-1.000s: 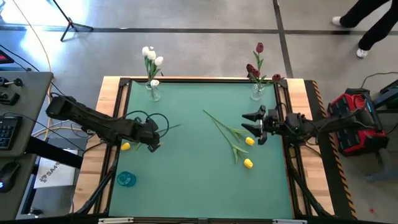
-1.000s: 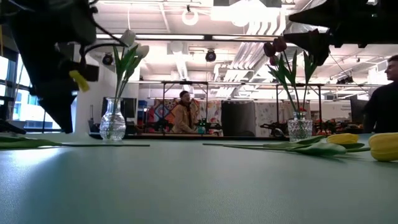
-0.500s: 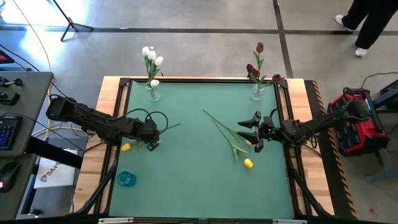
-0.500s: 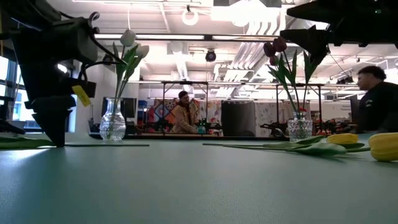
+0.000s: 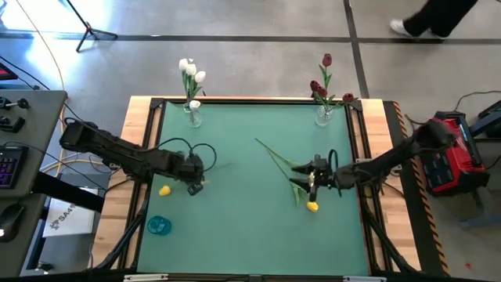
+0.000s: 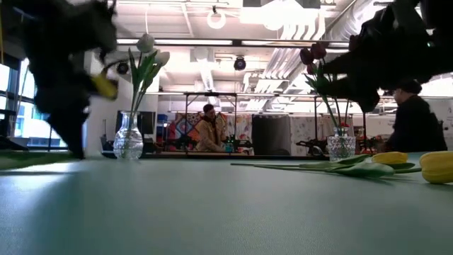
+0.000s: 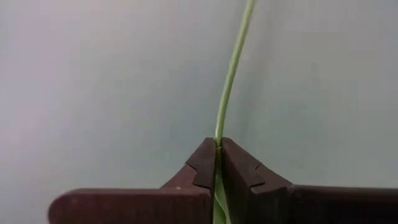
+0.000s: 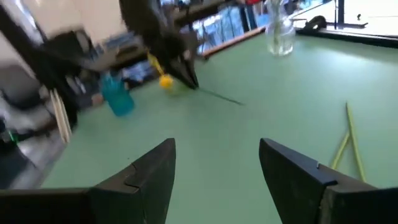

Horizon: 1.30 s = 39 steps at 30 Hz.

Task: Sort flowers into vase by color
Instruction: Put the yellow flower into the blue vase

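Nearest to us on the green desk sits a small blue cup, close to the front left corner. Just beyond it, our left gripper is clamped on the thin green stem of a yellow tulip, whose head lies at the desk's left edge. The left wrist view shows the two fingers pressed together with the stem pinched between them.

Towards the right side, a second yellow tulip lies flat, and our right gripper hangs over the crossed stems there, its fingers spread apart and holding nothing. In the low view, two yellow heads rest on the desk at the far right.

At the far edge stand two glass vases: the left vase carries white tulips, the right vase dark red tulips. Beyond the desk, people show in the room.
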{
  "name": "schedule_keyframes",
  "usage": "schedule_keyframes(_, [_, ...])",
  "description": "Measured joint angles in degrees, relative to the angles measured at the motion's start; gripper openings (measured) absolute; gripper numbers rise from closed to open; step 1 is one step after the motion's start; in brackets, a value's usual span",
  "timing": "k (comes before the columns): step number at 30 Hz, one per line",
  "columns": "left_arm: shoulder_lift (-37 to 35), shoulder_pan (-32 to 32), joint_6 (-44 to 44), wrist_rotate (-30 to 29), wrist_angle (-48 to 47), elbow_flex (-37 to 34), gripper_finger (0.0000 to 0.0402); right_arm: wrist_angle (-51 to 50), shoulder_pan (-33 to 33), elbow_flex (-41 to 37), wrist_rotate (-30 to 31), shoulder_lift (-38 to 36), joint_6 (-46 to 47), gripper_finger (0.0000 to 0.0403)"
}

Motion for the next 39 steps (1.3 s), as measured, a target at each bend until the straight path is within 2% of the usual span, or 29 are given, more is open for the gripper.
schedule_keyframes(6, [-0.03,-3.92,12.39,-0.73,14.46,6.09,0.0001,0.14,3.84,6.37,-0.02,10.19,-9.37,0.0220])
schedule_keyframes(10, [2.49,-4.86,15.77,-1.35,16.76,9.59,0.0001,-3.12,5.36,15.92,-0.25,17.00,-17.30,0.0220])
schedule_keyframes(13, [6.91,-4.94,14.82,-1.96,15.92,12.69,0.0000,-12.11,5.46,24.94,0.17,21.71,-21.70,0.0220])
schedule_keyframes(17, [14.53,-4.90,12.48,-2.16,15.45,16.45,0.0000,-28.45,5.38,37.05,5.05,27.57,-24.72,0.0220])
schedule_keyframes(19, [17.44,-4.65,12.13,-2.01,15.94,18.26,0.0000,-33.97,4.97,42.01,6.80,30.35,-24.94,0.0220])
schedule_keyframes(22, [20.53,-3.67,12.65,1.07,16.70,21.16,0.0000,-38.31,3.68,47.46,5.71,34.16,-26.42,0.0220])
schedule_keyframes(27, [22.46,-3.04,17.97,6.20,19.80,24.15,0.0000,-42.07,1.17,53.11,3.07,38.99,-28.99,0.0220])
schedule_keyframes(32, [22.42,-3.24,20.13,7.75,20.18,25.12,0.0000,-48.54,-1.26,55.16,2.38,40.94,-27.41,0.0213])
schedule_keyframes(35, [22.30,-3.24,20.46,8.36,20.35,25.12,0.0000,-50.53,-2.25,55.16,2.36,41.10,-25.68,0.0194])
schedule_keyframes(39, [22.29,-3.24,20.49,8.67,20.77,25.12,0.0000,-51.22,-2.94,55.16,1.08,41.10,-25.34,0.0141])
